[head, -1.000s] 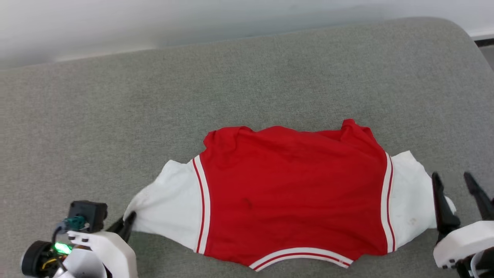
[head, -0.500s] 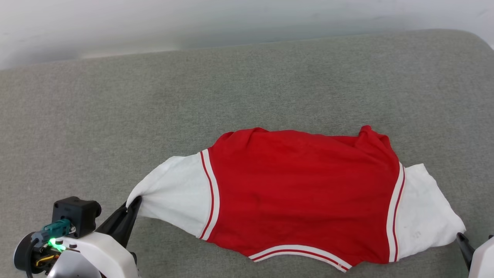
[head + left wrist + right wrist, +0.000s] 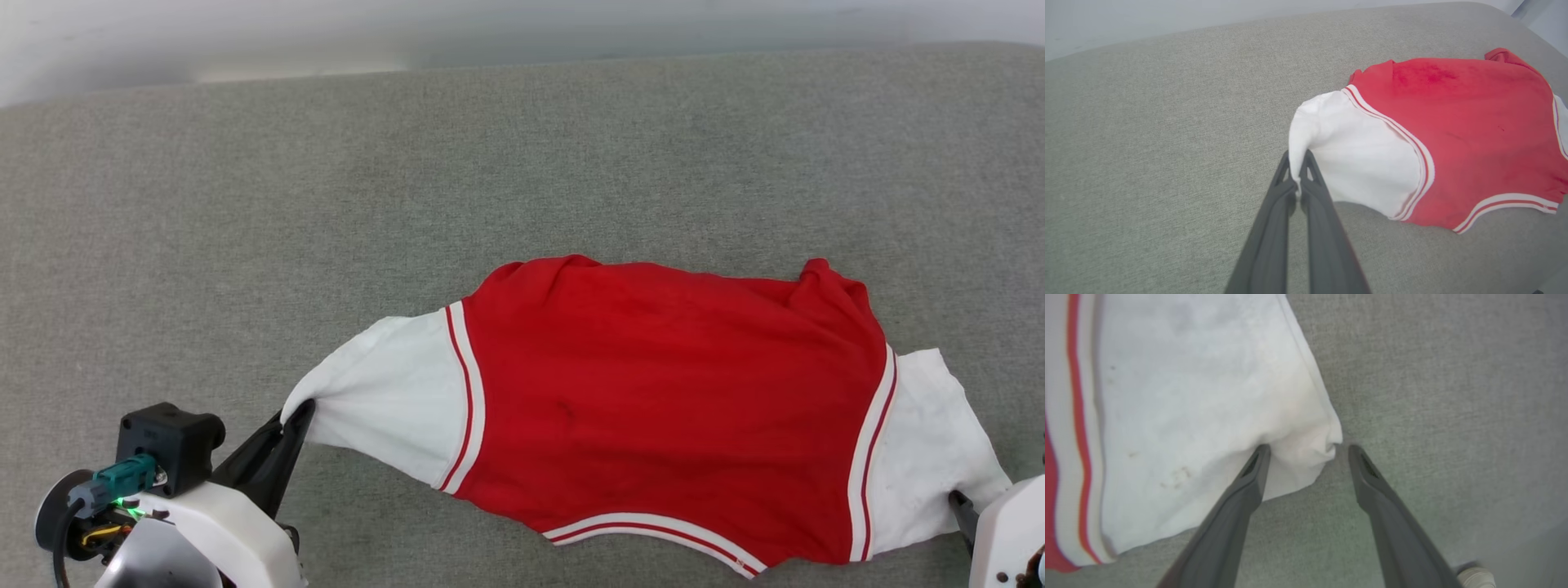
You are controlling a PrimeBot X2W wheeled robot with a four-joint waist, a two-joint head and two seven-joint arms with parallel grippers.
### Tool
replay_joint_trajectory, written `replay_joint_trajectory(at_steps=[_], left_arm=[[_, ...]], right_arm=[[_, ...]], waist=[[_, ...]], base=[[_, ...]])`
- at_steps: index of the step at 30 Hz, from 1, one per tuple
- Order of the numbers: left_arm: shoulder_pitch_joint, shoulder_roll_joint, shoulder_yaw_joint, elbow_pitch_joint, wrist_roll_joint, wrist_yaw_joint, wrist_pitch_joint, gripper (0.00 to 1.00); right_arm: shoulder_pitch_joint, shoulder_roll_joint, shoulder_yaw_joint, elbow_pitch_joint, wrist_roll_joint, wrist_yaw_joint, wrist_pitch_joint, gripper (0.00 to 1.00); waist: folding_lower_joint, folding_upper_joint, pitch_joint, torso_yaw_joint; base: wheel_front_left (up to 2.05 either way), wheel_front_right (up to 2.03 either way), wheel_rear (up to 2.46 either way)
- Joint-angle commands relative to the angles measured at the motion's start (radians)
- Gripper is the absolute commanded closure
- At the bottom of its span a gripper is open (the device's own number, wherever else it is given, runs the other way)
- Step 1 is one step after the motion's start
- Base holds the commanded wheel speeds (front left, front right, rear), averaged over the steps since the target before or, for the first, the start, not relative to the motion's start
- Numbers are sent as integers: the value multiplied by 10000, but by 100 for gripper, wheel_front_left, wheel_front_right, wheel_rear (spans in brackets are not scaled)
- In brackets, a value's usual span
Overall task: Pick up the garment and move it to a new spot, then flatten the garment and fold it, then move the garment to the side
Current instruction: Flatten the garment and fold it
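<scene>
From the head view, the garment (image 3: 669,408) lies spread red-side-up on the grey fabric surface (image 3: 326,204), white sleeves out to each side. The left claw (image 3: 290,420) is at the tip of the left sleeve (image 3: 384,392), and the right claw (image 3: 959,508) peeks in beside the right sleeve (image 3: 931,441). Left wrist view: the left claw is pinched tight on that sleeve's tip, lifting it a bit off the surface. Right wrist view: the right claw is spread wide and gripping nothing. One finger (image 3: 1249,473) lies against the white cloth, the other (image 3: 1367,473) just beside the corner.
</scene>
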Motion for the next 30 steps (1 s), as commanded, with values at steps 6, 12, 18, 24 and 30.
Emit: replay_joint_trajectory(at_steps=[6, 12, 18, 24, 30], left_arm=[[-176, 72, 11, 69, -71, -37, -37, 100], [-166, 114, 127, 157, -148, 0, -147, 100], [-168, 224, 418, 42, -223, -22, -475, 100], [-478, 504, 1120, -432, -328, -22, -868, 100], [-1812, 1236, 2338, -1282, -571, -30, -1126, 100]], right_arm=[[-59, 244, 755, 1032, 314, 45, 93, 0], [-118, 131, 782, 1457, 683, 36, -8, 100], [-561, -352, 305, 326, 1135, -3, -527, 100], [-1188, -849, 52, -1610, 1874, -3, -190, 100], [-3226, -1333, -363, -3662, 3035, -3, 796, 100]], waist=[[0, 0, 87, 82], [0, 0, -38, -9], [0, 0, -396, -258], [0, 0, -830, -608], [0, 0, -1229, -926]], base=[[0, 0, 0], [0, 0, 0], [0, 0, 0], [0, 0, 0], [0, 0, 0]])
